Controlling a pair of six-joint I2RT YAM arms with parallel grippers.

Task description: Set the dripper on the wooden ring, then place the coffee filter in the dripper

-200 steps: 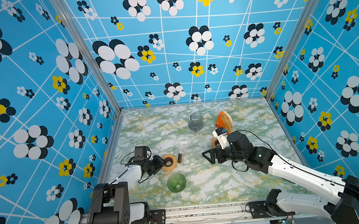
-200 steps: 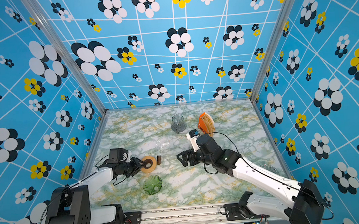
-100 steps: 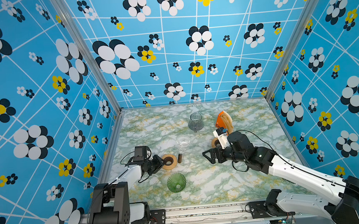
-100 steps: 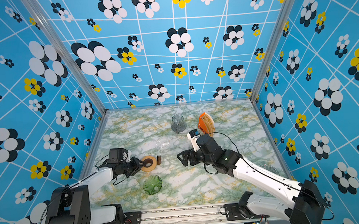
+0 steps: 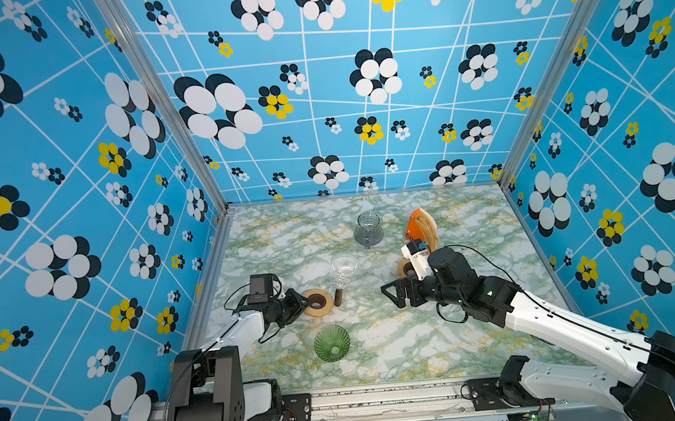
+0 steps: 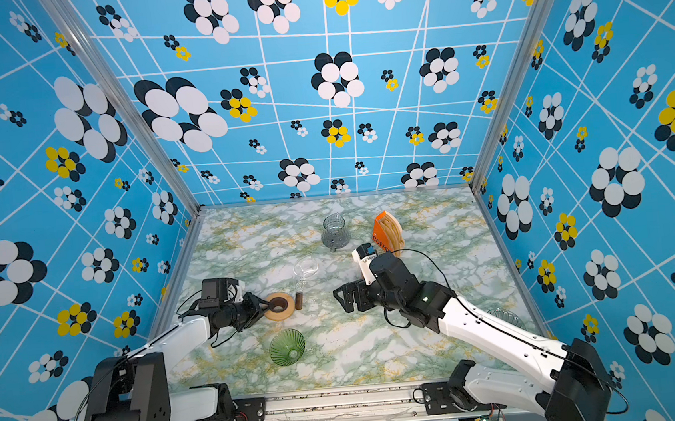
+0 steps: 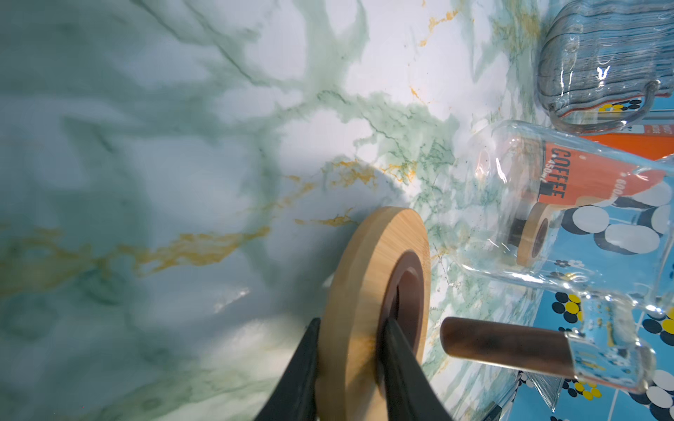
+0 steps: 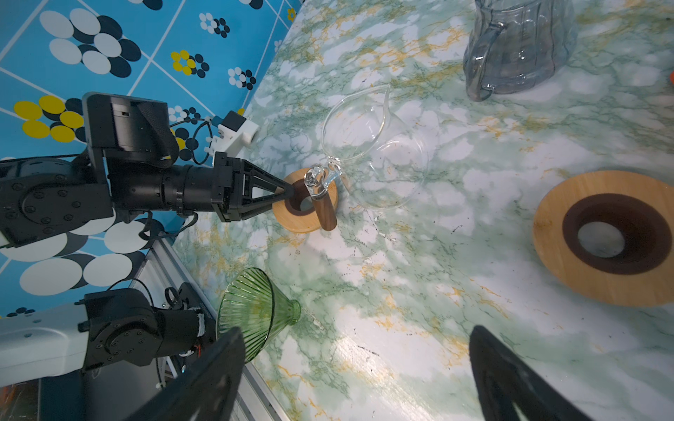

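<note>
Coffee filters [image 5: 429,228]: tan paper cones standing in an orange pack [image 5: 412,230] at the far side of the table [image 5: 423,350], just beyond the right arm. None has been drawn out.
Dripper [image 5: 331,344]: green ribbed glass cone standing mouth-up near the front edge, well apart from the filters and touched by neither arm.
Left pincer [image 7: 352,324]: pinching the band of a wooden ring [image 7: 368,277], with one finger down the hole and one outside the rim. The ring lies flat, just beside the wooden handle of a clear glass server [image 5: 344,264].
Right pincer [image 5: 390,297]: spread wide and holding nothing, well above bare table between the server and a second wooden ring [image 8: 583,291].
Step, as judged: readying a seat for the dripper; the filter work has not begun.
Filter handling: very light, thin and limp – likely to crease, tear or come away several at once.
Where to hold: the free upper edge standing out of the pack, with a shallow, gentle pinch on one sheet.
Dripper handling: glass is hard, slick and breakable – it already stands mouth-up.
</note>
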